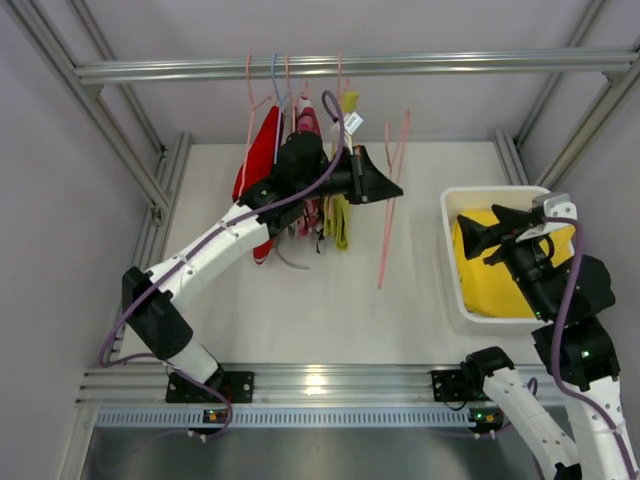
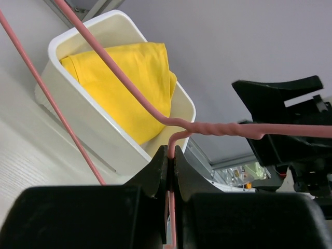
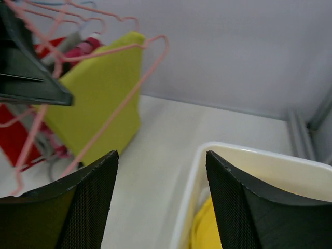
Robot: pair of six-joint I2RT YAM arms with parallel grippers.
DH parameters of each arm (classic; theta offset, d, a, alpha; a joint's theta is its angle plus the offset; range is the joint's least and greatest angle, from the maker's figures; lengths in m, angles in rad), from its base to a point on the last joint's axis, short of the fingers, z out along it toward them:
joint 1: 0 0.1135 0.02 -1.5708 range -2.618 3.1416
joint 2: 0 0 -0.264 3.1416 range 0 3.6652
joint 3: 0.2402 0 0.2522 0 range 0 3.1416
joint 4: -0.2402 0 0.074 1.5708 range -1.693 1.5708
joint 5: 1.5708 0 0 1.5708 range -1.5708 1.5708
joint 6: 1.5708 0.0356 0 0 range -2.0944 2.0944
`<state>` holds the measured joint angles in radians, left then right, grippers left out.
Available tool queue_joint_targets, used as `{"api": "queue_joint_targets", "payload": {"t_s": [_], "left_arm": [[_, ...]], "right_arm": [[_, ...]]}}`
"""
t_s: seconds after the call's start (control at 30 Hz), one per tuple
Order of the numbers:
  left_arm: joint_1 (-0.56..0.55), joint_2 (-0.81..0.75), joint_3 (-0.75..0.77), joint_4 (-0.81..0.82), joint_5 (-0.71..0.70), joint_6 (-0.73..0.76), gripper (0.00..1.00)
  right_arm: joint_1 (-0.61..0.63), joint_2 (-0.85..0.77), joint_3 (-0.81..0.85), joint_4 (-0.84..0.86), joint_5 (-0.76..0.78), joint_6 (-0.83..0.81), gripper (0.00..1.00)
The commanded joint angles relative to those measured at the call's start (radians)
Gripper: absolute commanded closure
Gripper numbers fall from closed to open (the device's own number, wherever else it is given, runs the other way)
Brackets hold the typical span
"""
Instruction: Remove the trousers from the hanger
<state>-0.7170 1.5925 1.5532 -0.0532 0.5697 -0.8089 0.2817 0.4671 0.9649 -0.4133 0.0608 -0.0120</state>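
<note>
1. On the white table (image 1: 330, 310): white bin (image 1: 448, 262) at the right side, bare tabletop in the middle. Grey walls (image 1: 40, 200) all round, aluminium frame rail (image 1: 420, 66) across the far top.
2. Hangers (image 1: 288, 85) hang in a cluster from that rail, left of centre. Red garment (image 1: 262, 160) sits at the cluster's left.
3. Bright yellow trousers (image 1: 495, 290) lie bunched inside the bin.
4. Yellow-green trousers (image 1: 341, 222) are draped on a hanger in the cluster, above the table and well apart from the bin.
5. Left arm is stretched forward and up into the cluster, wrist turned to the right. Left gripper (image 2: 171, 171) is clamped tight on the wire neck of an empty pink hanger (image 2: 124, 83), just below its twist.
6. Right arm is folded back on itself and raised over the bin, pointing left toward the cluster. Right gripper (image 3: 162, 161) has its jaws apart with nothing between them. It hovers over the bin's left part, above the yellow cloth.
</note>
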Motion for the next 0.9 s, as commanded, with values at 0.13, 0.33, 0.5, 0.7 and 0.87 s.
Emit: {"api": "queue_joint_targets", "payload": {"t_s": [0.13,0.33,0.5,0.7,0.87], "left_arm": [[-0.153,0.066,0.185,-0.204,-0.348,0.07,1.0],[-0.222,0.112,0.254,-0.258,-0.504,0.056,1.0],[-0.231,0.132,0.288,-0.243,-0.478,0.039,1.0],[-0.234,0.135,0.294,-0.224,-0.455,0.033,1.0],[-0.249,0.136,0.3,-0.211,-0.442,0.037,1.0]], "right_arm": [[-0.01,0.084,0.044,0.059,-0.506,0.317,0.38],[-0.001,0.16,0.026,0.107,-0.515,0.372,0.41],[0.025,0.205,0.017,0.1,-0.523,0.362,0.44],[0.051,0.22,-0.014,0.074,-0.48,0.317,0.45],[0.063,0.246,-0.026,0.105,-0.472,0.322,0.49]]}}
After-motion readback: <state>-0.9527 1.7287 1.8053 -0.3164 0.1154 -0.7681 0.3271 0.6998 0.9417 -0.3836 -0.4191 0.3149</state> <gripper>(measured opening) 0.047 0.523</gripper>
